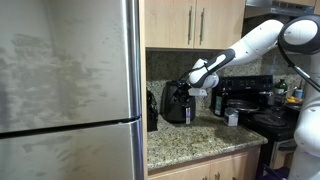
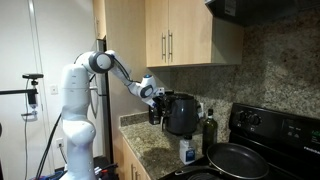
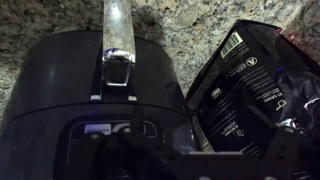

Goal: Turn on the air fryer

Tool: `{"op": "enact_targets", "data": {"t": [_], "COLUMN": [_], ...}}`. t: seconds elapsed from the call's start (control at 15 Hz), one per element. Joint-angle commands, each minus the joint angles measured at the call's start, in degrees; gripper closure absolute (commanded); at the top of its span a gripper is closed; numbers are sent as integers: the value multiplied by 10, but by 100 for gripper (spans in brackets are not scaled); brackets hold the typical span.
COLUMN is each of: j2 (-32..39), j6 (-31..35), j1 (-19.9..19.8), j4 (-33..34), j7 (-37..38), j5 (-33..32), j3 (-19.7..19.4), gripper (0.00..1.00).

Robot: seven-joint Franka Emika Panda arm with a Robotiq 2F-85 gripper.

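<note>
Tool (image 1: 197, 78) is hovering close over the air fryer (image 1: 178, 104), which is standing on the granite counter (image 1: 195, 145), and the tool is open; we are judging a slow, centred descent onto the lit top panel (image 3: 110, 128) safest.

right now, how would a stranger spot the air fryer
From the tall stainless steel fridge, move onto the speckled granite counter beside it. The glossy black egg-shaped air fryer stands by the backsplash, the claw near its top. It is bulkier and rounder than the small dark curved object beside it, with a drawer handle.
</note>
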Motion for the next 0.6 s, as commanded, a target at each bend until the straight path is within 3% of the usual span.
{"op": "enact_targets", "data": {"t": [0.0,0.53], "j2": [0,0], "j6": [-1,-11], "j1": [-1,-2], "j4": [1,1], "j7": [3,12], "j5": [-3,-17], "j3": [2,0], "gripper": [0,0]}}
